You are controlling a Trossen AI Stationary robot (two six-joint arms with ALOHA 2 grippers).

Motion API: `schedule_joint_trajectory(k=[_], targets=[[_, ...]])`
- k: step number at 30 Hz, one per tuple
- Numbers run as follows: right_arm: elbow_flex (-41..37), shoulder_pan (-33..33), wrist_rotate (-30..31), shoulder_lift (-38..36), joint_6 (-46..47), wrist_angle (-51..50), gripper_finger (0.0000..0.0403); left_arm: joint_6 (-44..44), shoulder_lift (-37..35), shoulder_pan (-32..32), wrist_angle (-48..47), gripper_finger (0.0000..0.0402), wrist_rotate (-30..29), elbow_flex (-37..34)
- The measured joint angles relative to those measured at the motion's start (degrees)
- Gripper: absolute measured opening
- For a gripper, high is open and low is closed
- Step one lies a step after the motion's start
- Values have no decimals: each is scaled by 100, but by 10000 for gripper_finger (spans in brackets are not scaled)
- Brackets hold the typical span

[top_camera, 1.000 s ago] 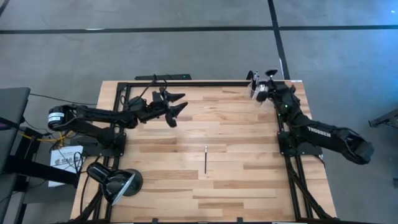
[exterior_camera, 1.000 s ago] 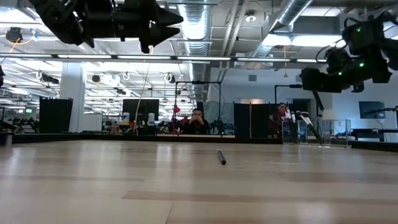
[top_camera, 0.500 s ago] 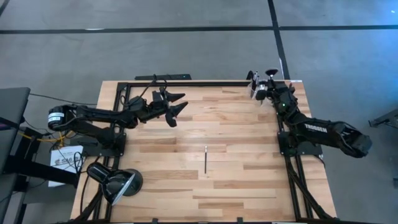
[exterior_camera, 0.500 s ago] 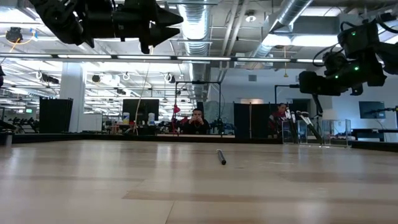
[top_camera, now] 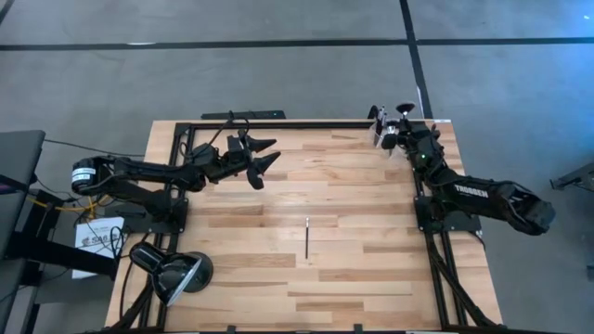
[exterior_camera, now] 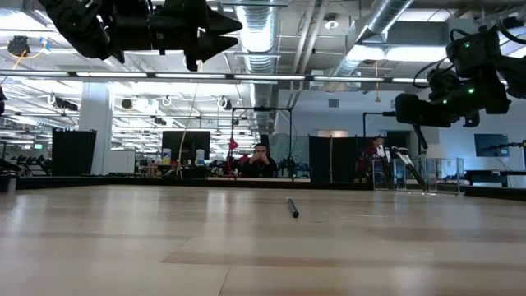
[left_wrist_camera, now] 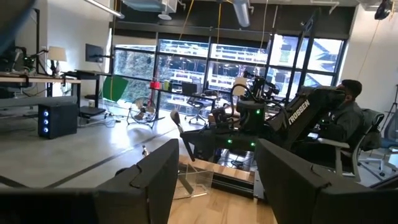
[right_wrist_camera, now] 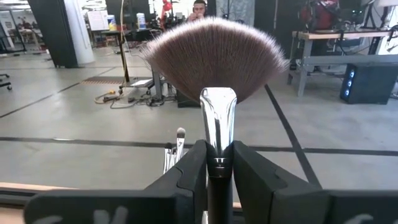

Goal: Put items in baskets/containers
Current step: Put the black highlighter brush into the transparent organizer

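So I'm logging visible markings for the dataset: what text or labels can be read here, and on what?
"TROSSEN": white letters on the right arm, also visible in the left wrist view.
Paper sheet beside the table's left edge: print too small to read.
Nothing else legible.

Pale planked wood table (top_camera: 353, 186), fan brush (right_wrist_camera: 214, 62) glossy chrome ferrule, soft bristles
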Motion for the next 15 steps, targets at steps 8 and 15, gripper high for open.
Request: schedule_joint_trajectory(k=[8, 15], targets=[[0, 0, -4, 0, 155, -2, 67, 0, 0, 0, -2, 209, 0, 0], [7, 0, 73, 138, 397, 4, 64, 0, 0, 0, 0, 209, 0, 0]])
